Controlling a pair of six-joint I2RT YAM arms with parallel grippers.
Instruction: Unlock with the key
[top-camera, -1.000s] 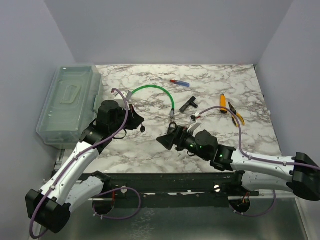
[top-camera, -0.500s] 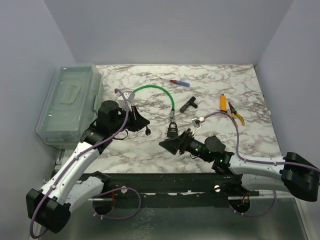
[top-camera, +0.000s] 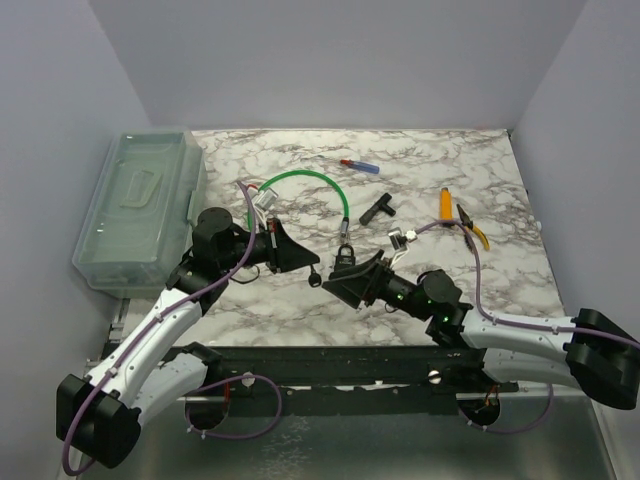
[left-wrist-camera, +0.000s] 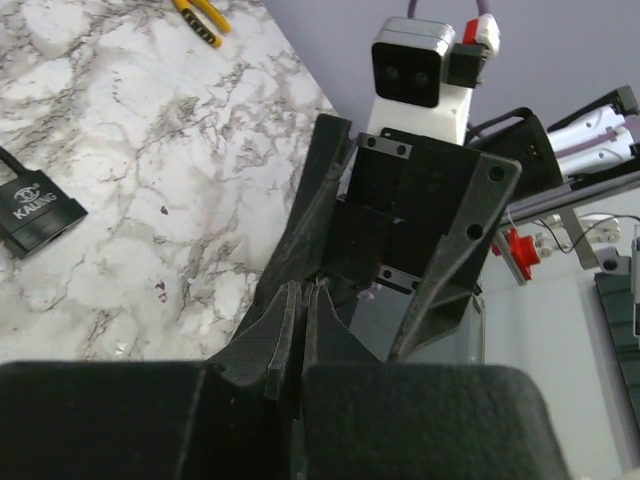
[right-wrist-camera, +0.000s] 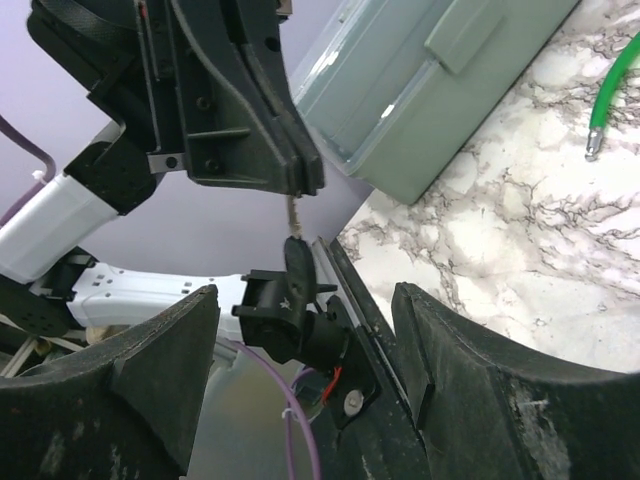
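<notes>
The left hand (top-camera: 298, 260) was clenched on the key (top-camera: 314, 281), raised off the surface (top-camera: 500, 280). From the right wrist, the key (right-wrist-camera: 297, 262) hung straight down from the shut fingertips. Its metal blade was pinched between them and its black head hung lowest. From the left wrist, the two fingers (left-wrist-camera: 290, 335) were pressed together and the key itself could not be made out.

The right hand (top-camera: 338, 284) was released, its fingers (right-wrist-camera: 150, 385) spread wide with nothing between them. It faced the left hand, and the key hung just in front of its open mouth without touching it.

The padlock (top-camera: 345, 262) lay flat on the surface, just behind the right hand and to the right of the key. From the left wrist, the padlock (left-wrist-camera: 38, 208) lay apart from both hands, with its lettered face up.

A green cable (top-camera: 300, 183) curved across the surface behind the left hand. A clear box (top-camera: 140, 205) sat at the left edge. A black T-tool (top-camera: 378, 208) lay behind the padlock, and pliers (top-camera: 470, 226) and an orange tool (top-camera: 445, 203) lay close together on the right.
</notes>
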